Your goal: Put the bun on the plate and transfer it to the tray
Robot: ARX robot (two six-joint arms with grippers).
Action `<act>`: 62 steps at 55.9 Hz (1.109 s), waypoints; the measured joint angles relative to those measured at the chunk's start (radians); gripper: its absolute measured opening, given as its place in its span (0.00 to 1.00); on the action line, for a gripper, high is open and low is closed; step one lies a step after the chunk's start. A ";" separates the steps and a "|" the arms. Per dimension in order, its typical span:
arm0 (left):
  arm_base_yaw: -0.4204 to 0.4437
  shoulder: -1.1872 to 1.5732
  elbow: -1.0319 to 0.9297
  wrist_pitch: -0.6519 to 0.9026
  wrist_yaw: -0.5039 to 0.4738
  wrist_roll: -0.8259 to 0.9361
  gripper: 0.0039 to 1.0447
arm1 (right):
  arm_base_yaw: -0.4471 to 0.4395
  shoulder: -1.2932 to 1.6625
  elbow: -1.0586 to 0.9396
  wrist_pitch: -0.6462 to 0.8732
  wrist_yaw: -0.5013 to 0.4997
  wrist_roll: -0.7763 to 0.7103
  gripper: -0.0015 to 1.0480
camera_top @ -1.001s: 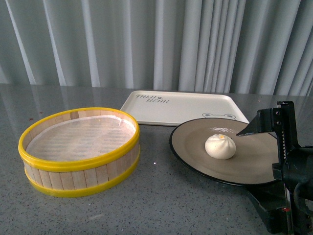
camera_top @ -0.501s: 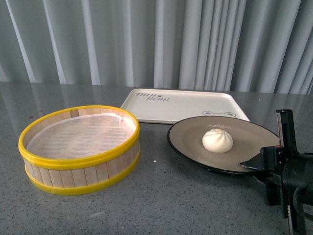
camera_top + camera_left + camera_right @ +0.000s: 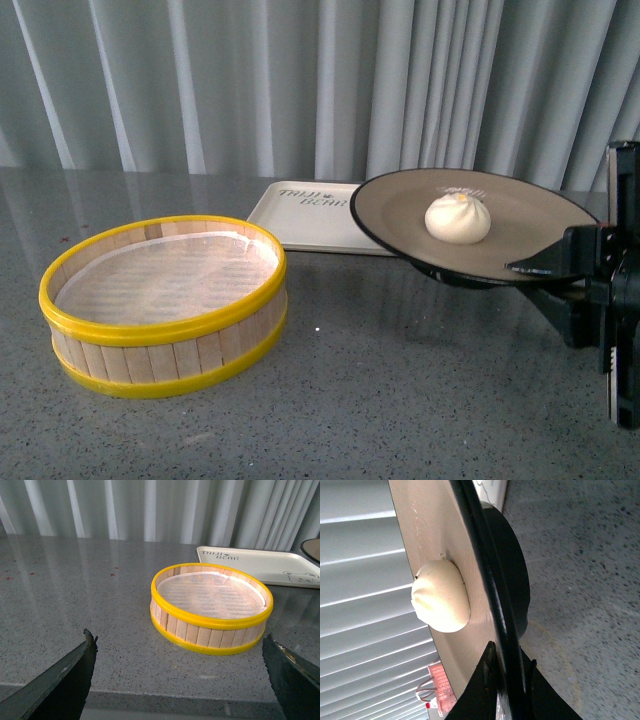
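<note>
**Front view:** right gripper (image 3: 530, 268) clamped on the right-hand rim of the round, matte grey-beige plate (image 3: 400, 215), black-edged, held clear of the speckled grey counter (image 3: 380, 400). Smooth white pleated bun (image 3: 458, 219) sits mid-plate. Flat cream tray (image 3: 300, 215) behind, partly hidden by the plate. Round slatted wooden steamer basket (image 3: 160, 330), yellow hoops, stands to the left.

**Left wrist view:** left gripper (image 3: 177, 639) spread wide, empty.

**Right wrist view:** dark fingers (image 3: 480, 685) pinch the plate's thin rim. Bun rests on the plate's face.

A white pleated bun (image 3: 458, 218) sits mid-plate. The grey-beige, black-rimmed plate (image 3: 400, 212) hangs roughly level above the table (image 3: 350, 400), hiding part of the cream tray (image 3: 300, 226) behind it.
</note>
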 joint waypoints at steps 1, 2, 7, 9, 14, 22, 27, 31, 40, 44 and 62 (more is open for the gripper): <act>0.000 0.000 0.000 0.000 0.000 0.000 0.94 | -0.008 0.000 0.011 -0.007 -0.003 0.000 0.03; 0.000 0.000 0.000 0.000 0.000 0.000 0.94 | -0.015 0.002 0.022 -0.016 -0.008 -0.001 0.03; 0.000 0.000 0.000 0.000 0.000 0.000 0.94 | -0.042 0.015 0.073 -0.053 -0.021 -0.024 0.03; 0.000 0.000 0.000 0.000 0.000 0.000 0.94 | -0.050 0.025 0.092 -0.062 -0.024 -0.031 0.03; 0.000 0.000 0.000 0.000 0.000 0.000 0.94 | -0.070 0.063 0.155 -0.093 -0.030 -0.054 0.03; 0.000 0.000 0.000 0.000 0.000 0.000 0.94 | -0.085 0.142 0.254 -0.147 -0.047 -0.083 0.03; 0.000 0.000 0.000 0.000 0.000 0.000 0.94 | -0.085 0.196 0.311 -0.159 -0.061 -0.097 0.03; 0.000 0.000 0.000 0.000 0.000 0.000 0.94 | -0.084 0.241 0.364 -0.165 -0.071 -0.105 0.03; 0.000 0.000 0.000 0.000 0.000 0.000 0.94 | -0.079 0.304 0.449 -0.191 -0.079 -0.129 0.03; 0.000 0.000 0.000 0.000 0.000 0.000 0.94 | -0.079 0.330 0.482 -0.193 -0.084 -0.134 0.03; 0.000 0.000 0.000 0.000 0.000 0.000 0.94 | -0.091 0.427 0.606 -0.215 -0.096 -0.135 0.03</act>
